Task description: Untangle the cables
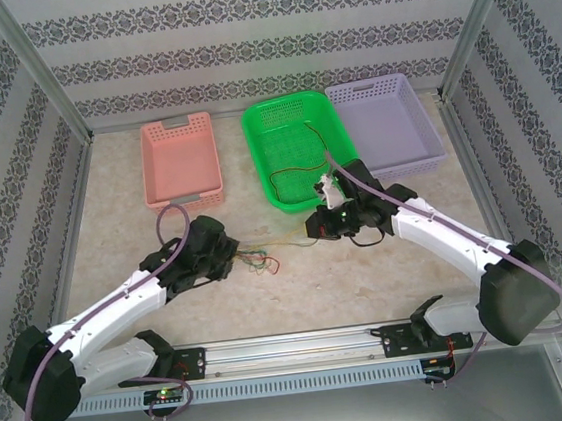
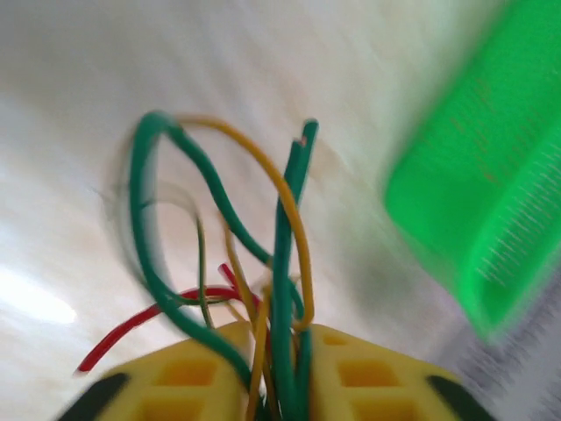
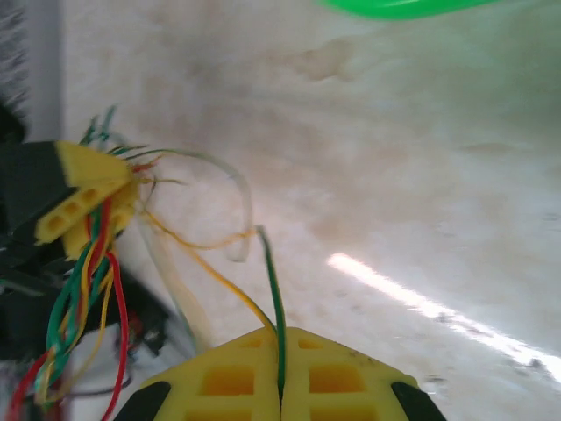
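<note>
A: Wrist view, left gripper (image 2: 276,338): yellow fingers nearly together, with a bunch of cables (image 2: 280,228) pinched in the narrow slot between them. Green and orange-yellow strands loop upward. A red cable (image 2: 123,333) trails off left over the table. The picture is smeared, so I can't count the strands.

B: Agreed. Where the strands run below the fingertips is cut off at the bottom edge. From above, the tangle hangs over the table (image 1: 169,293) just beside that claw's tip, between the two arms and in front of the green basket (image 1: 255,153). It is too fine there to pick out colours beyond red, green and yellow.

A: Right gripper (image 3: 282,338): fingers pressed flat together, with a green cable (image 3: 273,289) coming out of the seam, so it is held. A yellow-orange strand meets the fingertips just left of it. I cannot tell whether that one is clamped too.

B: The same view catches the left claw at the left edge, side-on. Wires run through it and hang below in a red, green and yellow hank, whose lower end is cut off. A pale loop sits between the two claws, too blurred to say whether it is wire or glare.

A: Overhead, the right claw's tip is largely hidden under its own black wrist. A faint thin line runs between the claws, barely readable.

B: One dark strand (image 1: 315,131) curls inside the green basket. The pink basket (image 1: 147,164) is to its left and the purple basket (image 1: 423,125) touches it on the right.
</note>
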Controlling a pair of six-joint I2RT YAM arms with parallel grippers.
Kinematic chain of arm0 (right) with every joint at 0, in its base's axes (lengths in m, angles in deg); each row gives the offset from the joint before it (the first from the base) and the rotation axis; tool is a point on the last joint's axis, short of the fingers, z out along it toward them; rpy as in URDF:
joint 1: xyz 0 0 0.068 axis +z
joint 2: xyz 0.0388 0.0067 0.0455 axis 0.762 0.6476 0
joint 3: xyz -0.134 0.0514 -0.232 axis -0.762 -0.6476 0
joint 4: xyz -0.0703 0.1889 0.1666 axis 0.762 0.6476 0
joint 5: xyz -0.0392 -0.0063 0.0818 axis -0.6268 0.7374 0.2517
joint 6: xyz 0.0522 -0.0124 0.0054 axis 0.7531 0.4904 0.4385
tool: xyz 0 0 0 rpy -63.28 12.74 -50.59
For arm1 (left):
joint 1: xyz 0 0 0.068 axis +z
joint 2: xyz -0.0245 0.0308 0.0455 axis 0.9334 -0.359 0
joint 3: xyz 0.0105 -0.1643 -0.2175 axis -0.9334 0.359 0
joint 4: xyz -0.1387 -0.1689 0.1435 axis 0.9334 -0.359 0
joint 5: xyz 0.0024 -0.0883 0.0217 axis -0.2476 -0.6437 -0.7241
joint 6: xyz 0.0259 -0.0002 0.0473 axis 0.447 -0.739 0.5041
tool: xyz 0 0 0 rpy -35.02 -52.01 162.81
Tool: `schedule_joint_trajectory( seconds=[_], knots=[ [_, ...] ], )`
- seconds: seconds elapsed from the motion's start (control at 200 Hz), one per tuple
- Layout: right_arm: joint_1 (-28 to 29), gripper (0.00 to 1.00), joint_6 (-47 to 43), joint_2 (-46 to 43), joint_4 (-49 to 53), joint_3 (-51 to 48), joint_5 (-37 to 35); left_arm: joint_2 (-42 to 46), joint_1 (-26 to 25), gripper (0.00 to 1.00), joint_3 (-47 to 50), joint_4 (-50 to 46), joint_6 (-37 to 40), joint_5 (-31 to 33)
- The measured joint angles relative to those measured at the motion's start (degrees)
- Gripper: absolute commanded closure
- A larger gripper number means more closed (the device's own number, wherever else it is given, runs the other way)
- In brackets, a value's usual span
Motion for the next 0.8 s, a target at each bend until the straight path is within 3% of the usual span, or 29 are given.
schedule_joint_trajectory(
  seconds=[0.065, 0.165, 0.295, 0.455, 0.56, 0.654, 0.799],
  knots=[
    [-0.20, 1.00, 0.79, 0.42, 0.13, 0.00, -2.95, -0.07, 1.57, 0.73, 1.64, -4.96, 0.87, 3.13],
    [-0.07, 1.00, 1.84, 0.70, 0.59, 0.00, -6.03, -0.07, 2.23, 0.88, 3.02, -10.58, 2.51, 5.99],
    [0.35, 0.91, 2.82, 1.70, 1.60, 0.00, -8.83, -0.15, 2.25, 0.88, 3.13, -12.11, 4.39, 6.73],
    [0.57, 0.63, 3.85, 2.03, 4.66, -0.02, -13.57, -0.74, 2.25, 0.72, 2.58, -12.13, 8.28, 5.64],
    [0.52, 0.51, 4.28, 1.44, 8.61, -0.02, -19.19, -2.86, 2.25, 0.62, -1.05, -12.09, 11.58, 2.99],
    [-0.72, 0.50, 5.03, -1.16, 12.33, -0.13, -24.15, -5.25, 1.86, 0.56, -4.83, -11.15, 13.31, -0.33],
    [-3.26, 0.55, 5.86, -7.61, 14.40, -2.32, -27.89, -8.50, -0.72, 0.54, -7.28, -9.29, 13.75, -5.05]
  ],
)
